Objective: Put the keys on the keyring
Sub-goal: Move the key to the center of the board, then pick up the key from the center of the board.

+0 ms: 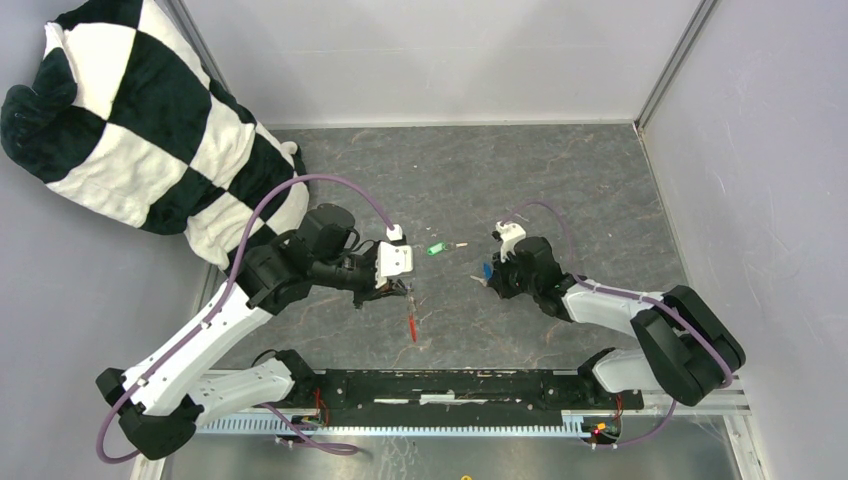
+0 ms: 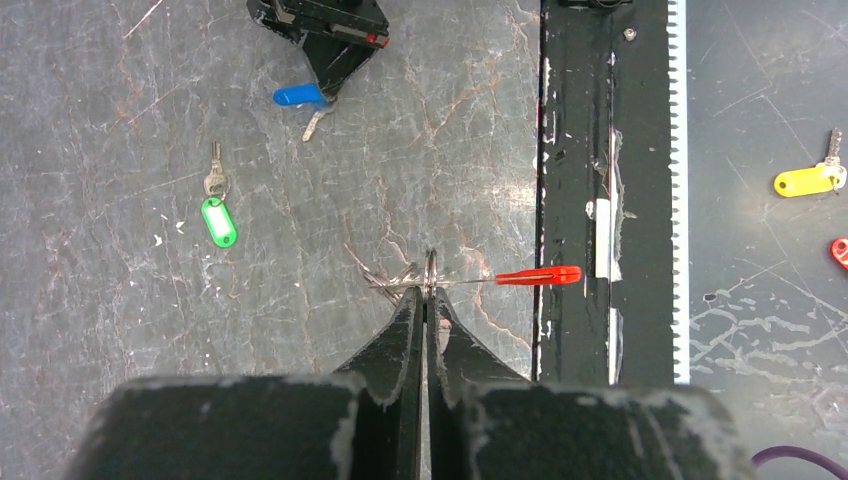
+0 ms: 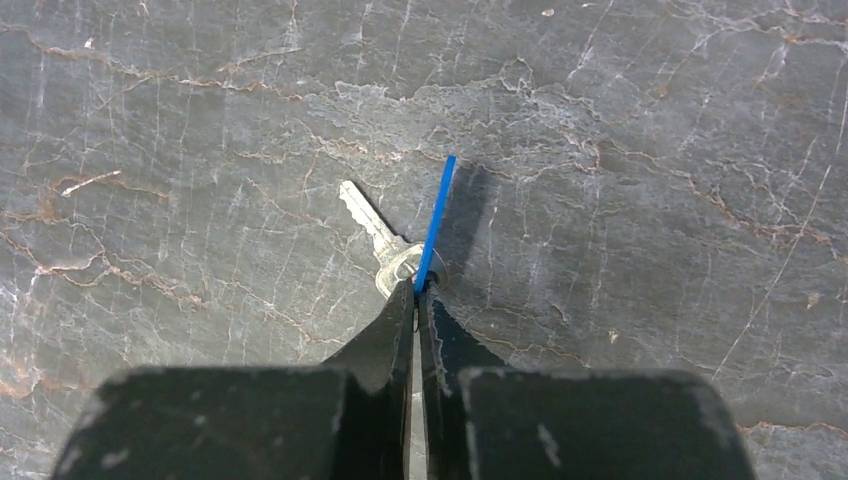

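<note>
On grey marbled tabletop (image 1: 560, 190), centre: left gripper (image 2: 427, 300), jaws pressed together on the keyring (image 2: 431, 268), its red tag (image 2: 538, 275) jutting toward the arm bases. Right gripper (image 3: 415, 292), jaws pinching the blue-headed key (image 3: 436, 215), silver blade (image 3: 362, 212) angled alongside. Green-headed key (image 2: 218, 220) lies flat, loose, apart from both grippers.

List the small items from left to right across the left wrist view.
green key → blue key → keyring with its red tag → yellow-tagged key
</note>
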Available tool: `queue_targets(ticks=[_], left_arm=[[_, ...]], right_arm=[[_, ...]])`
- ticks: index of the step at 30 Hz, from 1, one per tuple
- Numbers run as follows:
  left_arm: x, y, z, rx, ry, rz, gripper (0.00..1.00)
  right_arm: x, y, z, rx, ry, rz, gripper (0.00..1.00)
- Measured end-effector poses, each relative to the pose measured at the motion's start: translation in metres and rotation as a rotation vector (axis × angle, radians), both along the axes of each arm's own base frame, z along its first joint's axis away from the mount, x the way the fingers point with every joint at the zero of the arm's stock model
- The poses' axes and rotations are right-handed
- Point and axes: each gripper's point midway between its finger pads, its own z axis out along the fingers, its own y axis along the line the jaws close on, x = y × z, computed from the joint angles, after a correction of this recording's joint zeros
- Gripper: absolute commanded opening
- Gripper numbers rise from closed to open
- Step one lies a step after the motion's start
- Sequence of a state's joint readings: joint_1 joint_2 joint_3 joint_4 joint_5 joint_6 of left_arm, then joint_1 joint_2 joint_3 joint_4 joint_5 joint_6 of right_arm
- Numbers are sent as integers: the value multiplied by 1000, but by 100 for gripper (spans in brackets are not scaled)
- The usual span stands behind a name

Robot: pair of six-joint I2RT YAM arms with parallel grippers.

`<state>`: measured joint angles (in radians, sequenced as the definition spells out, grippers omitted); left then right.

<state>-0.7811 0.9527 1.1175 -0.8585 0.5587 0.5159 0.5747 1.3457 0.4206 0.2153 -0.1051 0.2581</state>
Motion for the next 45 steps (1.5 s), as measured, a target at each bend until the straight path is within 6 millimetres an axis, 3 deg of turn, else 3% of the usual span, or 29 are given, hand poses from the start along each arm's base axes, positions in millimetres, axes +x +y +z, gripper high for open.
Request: queue_targets(ticks=[2, 4, 13, 20, 24, 36, 45], left_arm=[[0, -1, 0, 0, 2, -1, 2], [0, -1, 0, 1, 4, 0, 2], [1, -1, 1, -1, 3, 0, 2], [1, -1, 3, -4, 0, 0, 2], [1, -1, 3, -4, 0, 0, 2], [1, -2, 4, -5, -1, 0, 2], [1, -2, 3, -5, -1, 0, 2]], right_arm=[[-1, 1, 0, -2, -2, 14, 28], [-1, 1, 0, -6, -1, 20, 36], [-5, -2, 3, -58, 40, 53, 53], [-13, -2, 12, 8, 44, 15, 49], [-25, -3, 3, 59, 70, -17, 44], [-16, 1, 7, 129, 40, -78, 30], [-13, 3, 5, 139, 39, -90, 26]])
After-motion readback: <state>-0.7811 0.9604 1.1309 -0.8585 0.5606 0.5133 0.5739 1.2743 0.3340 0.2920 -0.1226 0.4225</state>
